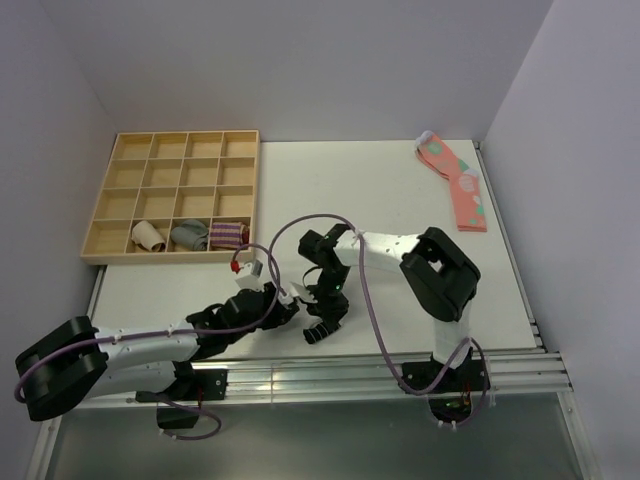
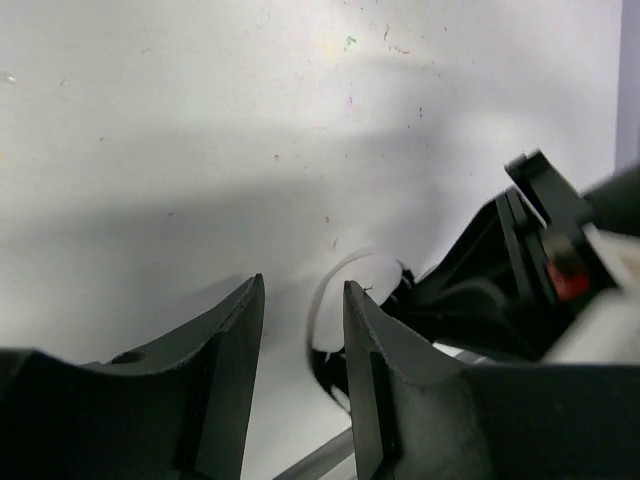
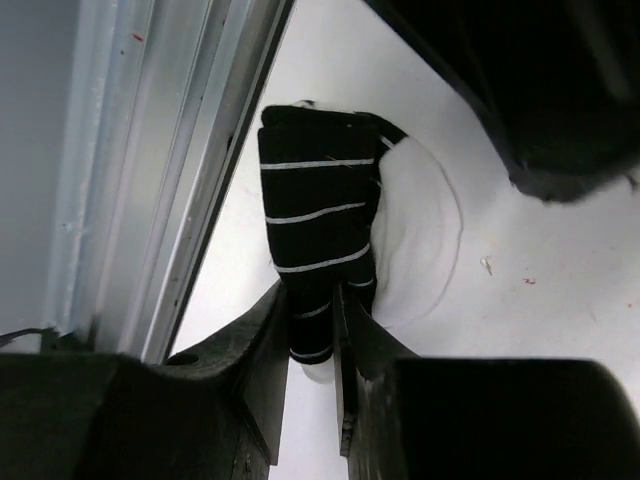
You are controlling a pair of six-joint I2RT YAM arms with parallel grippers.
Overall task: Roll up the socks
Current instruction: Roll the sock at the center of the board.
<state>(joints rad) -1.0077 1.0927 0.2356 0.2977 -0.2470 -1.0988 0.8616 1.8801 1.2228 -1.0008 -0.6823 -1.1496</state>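
The black socks with thin white stripes (image 3: pixel 318 205) lie folded on the white table near its front edge, with a white end (image 3: pixel 415 235) beside them. My right gripper (image 3: pixel 313 322) is shut on the socks' near end. In the top view the right gripper (image 1: pixel 322 315) points down over the socks (image 1: pixel 316 334). My left gripper (image 2: pixel 300 335) is open and empty, with the edge of the socks partly in view between its fingers. It sits just left of the socks (image 2: pixel 345 290), close to the right gripper. In the top view the left gripper (image 1: pixel 290 312) is low over the table.
A wooden compartment tray (image 1: pixel 100 215) stands at the back left and holds a beige roll (image 1: pixel 148 235), a grey roll (image 1: pixel 190 236) and a maroon striped bundle (image 1: pixel 230 235). Pink socks (image 1: pixel 455 185) lie at the back right. An aluminium rail (image 1: pixel 400 360) runs along the front edge.
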